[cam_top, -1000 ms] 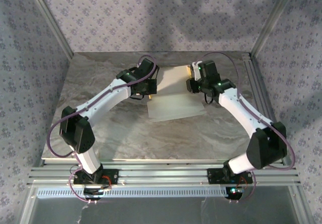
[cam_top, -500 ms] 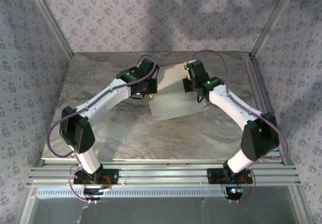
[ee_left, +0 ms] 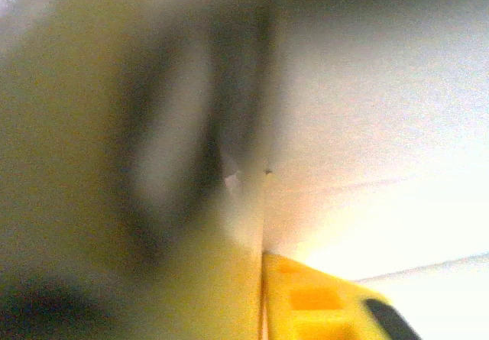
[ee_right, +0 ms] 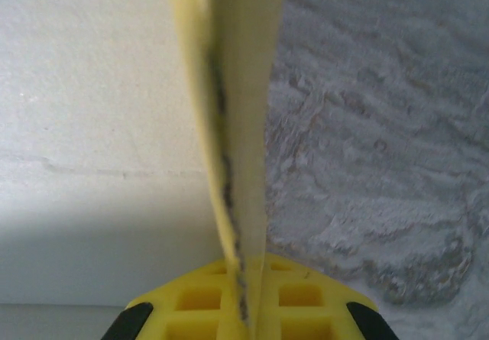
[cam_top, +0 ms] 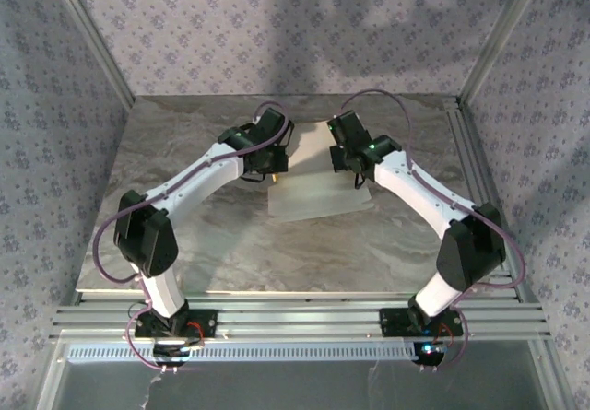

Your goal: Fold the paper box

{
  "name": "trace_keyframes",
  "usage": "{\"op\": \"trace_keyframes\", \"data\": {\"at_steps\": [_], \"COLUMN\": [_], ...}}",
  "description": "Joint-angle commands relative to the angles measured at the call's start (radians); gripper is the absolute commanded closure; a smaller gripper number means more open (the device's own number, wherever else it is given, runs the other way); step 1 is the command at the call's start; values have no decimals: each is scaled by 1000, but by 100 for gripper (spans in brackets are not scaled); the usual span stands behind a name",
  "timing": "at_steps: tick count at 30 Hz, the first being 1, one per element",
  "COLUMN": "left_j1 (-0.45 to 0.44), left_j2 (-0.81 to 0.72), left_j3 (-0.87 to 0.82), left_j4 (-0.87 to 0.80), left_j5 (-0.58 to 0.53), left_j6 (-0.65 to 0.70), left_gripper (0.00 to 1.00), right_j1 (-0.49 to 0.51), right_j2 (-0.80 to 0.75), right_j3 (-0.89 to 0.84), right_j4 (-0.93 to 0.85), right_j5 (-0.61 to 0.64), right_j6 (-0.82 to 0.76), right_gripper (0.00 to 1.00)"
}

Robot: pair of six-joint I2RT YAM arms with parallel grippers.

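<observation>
Held up above the grey marbled worktop (cam_top: 221,244), toward its far middle: thin die-cut paper box (cam_top: 318,198), mostly flat, cream face up. At its right edge, right hand (ee_right: 246,298) clamped tight on a raised flap (ee_right: 237,111), yellow-edged card standing upright between the yellow fingers (ee_right: 199,298). At the left edge, left hand (cam_top: 274,174) low over the card; fingers almost together.

High rear view, 2 wrist views tight on paper box (cam_top: 318,198)
</observation>
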Motion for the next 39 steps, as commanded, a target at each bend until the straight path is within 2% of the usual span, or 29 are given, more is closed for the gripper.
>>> {"op": "trace_keyframes", "data": {"at_steps": [1,3,4,10,13,16,20,23,27,28,30,32,33,35,37,39], "left_j1": [12,14,18,20,21,21,10,-11,-36,-38,-40,-41,-41,-42,-43,-56], "left_j2": [14,-4,-13,-63,-109,-195,-303,-329,-329,-328,-326,-325,-325,-331,-341,-362], "left_j3": [18,13,14,39,30,-34,-95,-88,-83,-88,-99,-108,-111,-120,-128,-141], "left_j4": [-48,-44,-44,-55,-55,-6,43,27,14,16,20,22,22,24,26,33], "left_j5": [-26,-36,-37,-30,-82,-142,-181,-192,-195,-194,-187,-182,-177,-167,-156,-154], "left_j6": [9,11,11,23,24,7,-6,-6,-3,-6,-7,-8,-7,-6,-5,-6], "left_gripper": [65,53,50,48,48,48,48,48,48,48,48,48,49,48,49,49], "right_j1": [-14,-21,-24,-56,-88,-132,-207,-201,-136,-118,-74,-40,-30,-23,-30,-39], "right_j2": [39,44,49,78,90,98,147,157,112,99,67,38,24,-6,-49,-128], "right_j3": [7,-23,-31,-61,-60,-94,-153,-198,-287,-288,-276,-263,-265,-271,-278,-286], "right_j4": [-107,-91,-85,-66,-74,-65,-25,-19,-12,-11,-32,-52,-59,-81,-116,-181], "right_j5": [-79,-116,-123,-213,-271,-325,-510,-559,-579,-573,-536,-502,-492,-475,-438,-333], "right_j6": [131,156,162,222,314,515,812,1051,1377,1422,1504,1534,1536,1506,1437,1355], "right_gripper": [100,100,100,100,100,100,100,100,100,92,55,29,19,10,8,8]}}
